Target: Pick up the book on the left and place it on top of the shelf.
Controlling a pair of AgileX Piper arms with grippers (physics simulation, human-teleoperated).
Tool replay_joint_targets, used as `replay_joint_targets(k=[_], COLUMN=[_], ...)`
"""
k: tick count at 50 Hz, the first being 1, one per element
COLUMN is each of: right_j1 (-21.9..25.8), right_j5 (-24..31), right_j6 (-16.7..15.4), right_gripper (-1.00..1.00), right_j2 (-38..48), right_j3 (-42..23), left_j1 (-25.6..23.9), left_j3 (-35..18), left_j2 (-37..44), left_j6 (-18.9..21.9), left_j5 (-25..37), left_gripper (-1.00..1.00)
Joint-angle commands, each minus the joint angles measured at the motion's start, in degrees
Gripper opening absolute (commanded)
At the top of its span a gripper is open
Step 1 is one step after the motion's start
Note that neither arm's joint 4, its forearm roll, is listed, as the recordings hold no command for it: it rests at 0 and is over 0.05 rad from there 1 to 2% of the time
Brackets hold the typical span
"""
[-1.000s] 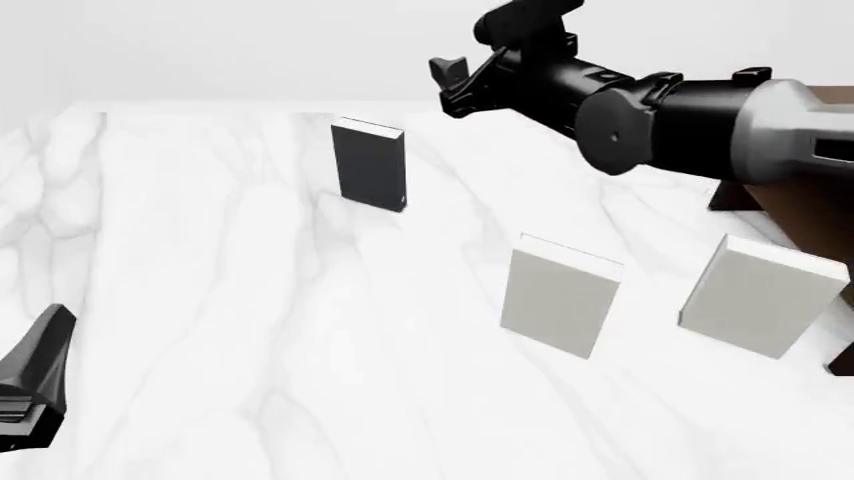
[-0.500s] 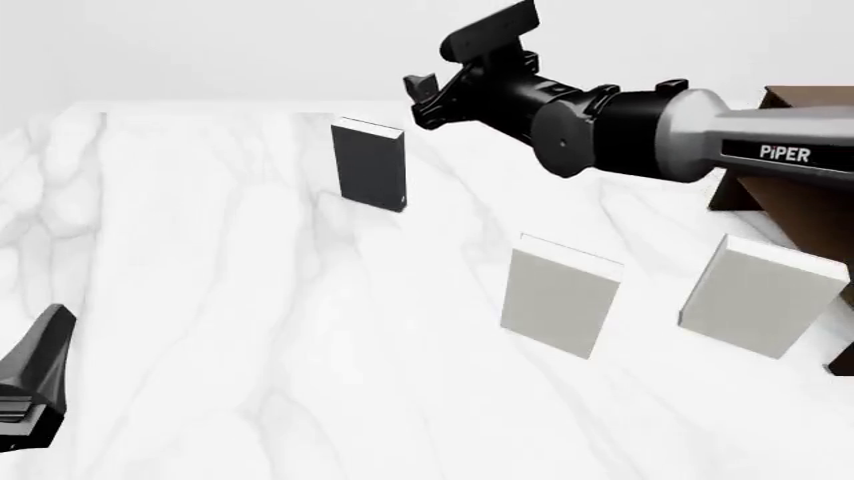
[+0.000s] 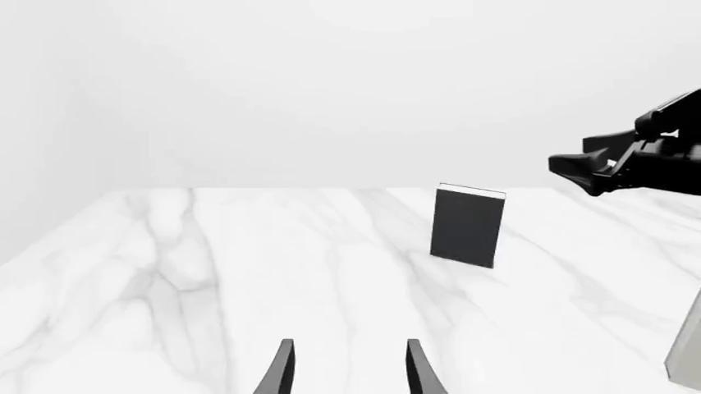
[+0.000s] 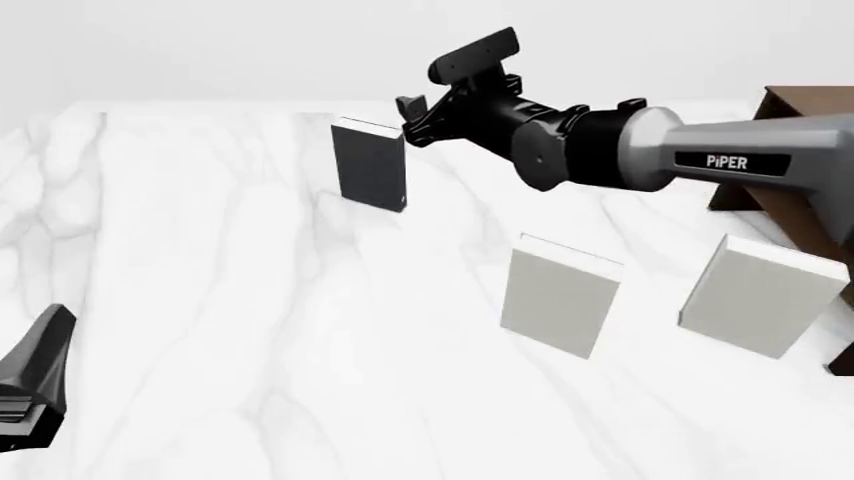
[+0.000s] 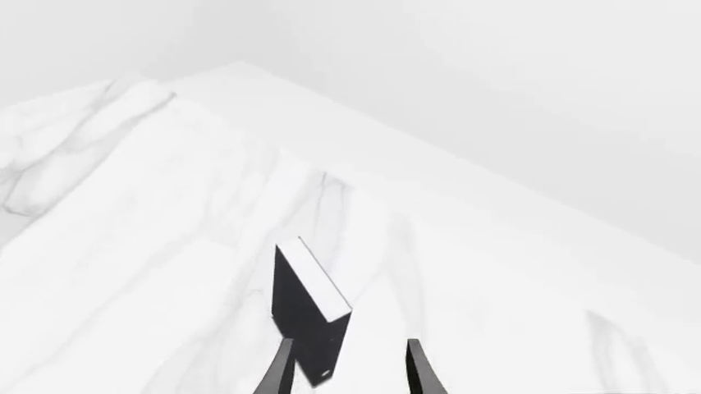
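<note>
The only writing that can be read is the word "PiPER", in white letters on a dark strip along the grey forearm of the right arm [image 4: 721, 162], seen in the front view. The covers of the dark book [image 4: 368, 164] and the two pale books [image 4: 561, 296] carry no lettering that can be made out, and neither wrist view shows any text, number or sign.

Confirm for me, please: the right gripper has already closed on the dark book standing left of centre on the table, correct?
Not quite. The right gripper is open and only near the dark book, not holding it; the front view shows a gap between them. The book does stand left of centre on the table.
</note>
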Motion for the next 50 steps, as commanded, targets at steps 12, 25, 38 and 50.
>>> replay_joint_targets(k=[12, 25, 38, 50], right_j1=[0.95, 1.38, 0.89, 0.87], right_j5=[-0.13, 0.03, 1.2, 1.46], right_j6=[1.3, 1.77, 1.8, 1.9], right_gripper=[1.0, 1.0, 1.0, 1.0], right_j2=[5.38, 8.47, 12.03, 14.16], right_j3=[-3.38, -6.3, -10.04, -11.36], left_j1=[0.0, 0.0, 0.0, 0.0], left_j3=[0.0, 0.0, 0.0, 0.0], left_j2=[0.0, 0.0, 0.0, 0.0], left_j6=[0.0, 0.0, 0.0, 0.0], left_j5=[0.0, 0.0, 0.0, 0.0], left_gripper=[1.0, 1.0, 1.0, 1.0])
